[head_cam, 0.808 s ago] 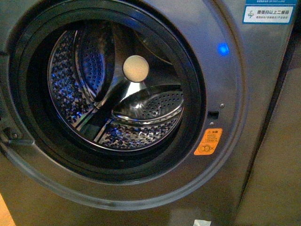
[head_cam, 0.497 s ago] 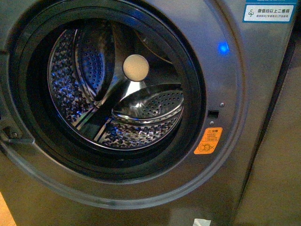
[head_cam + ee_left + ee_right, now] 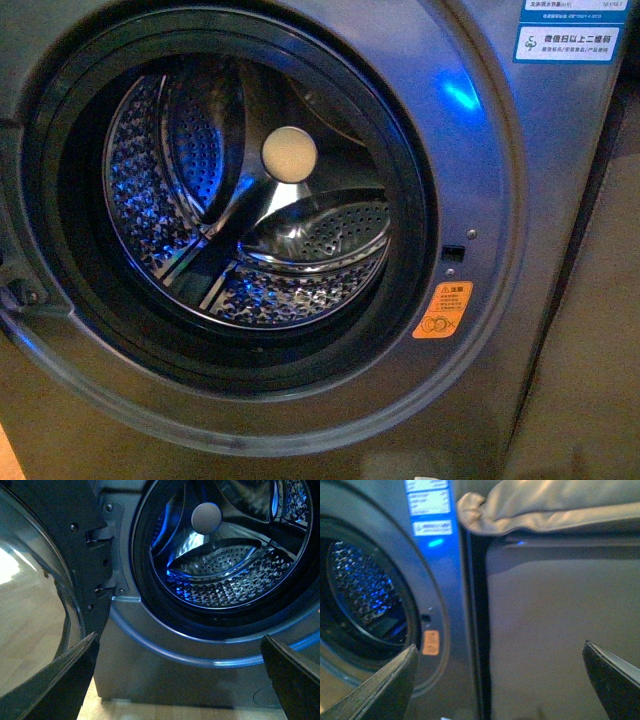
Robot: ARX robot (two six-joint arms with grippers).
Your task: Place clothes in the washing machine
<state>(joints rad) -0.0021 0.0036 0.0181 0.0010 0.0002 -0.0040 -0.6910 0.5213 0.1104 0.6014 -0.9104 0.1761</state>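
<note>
The washing machine [image 3: 490,210] fills the front view, grey, with its round black-rimmed opening and empty perforated steel drum [image 3: 200,200]. Its orange sticker [image 3: 443,310] and blue light [image 3: 460,97] sit right of the opening. No dark navy clothes show in any view. Neither gripper shows in the front view. My left gripper [image 3: 177,680] is open and empty, low in front of the machine [image 3: 165,670] below the opening. My right gripper [image 3: 500,680] is open and empty, facing the plain grey panel [image 3: 555,620] right of the machine [image 3: 440,590].
The machine's glass door [image 3: 40,605] stands open on its hinge side in the left wrist view. A light beige padded cloth [image 3: 545,505] lies on top of the grey panel. Pale wood floor [image 3: 165,712] shows below the machine.
The front view has shifted slightly: the sticker and labels sit a little lower and the blue light looks smeared. Nothing inside the drum has changed.
</note>
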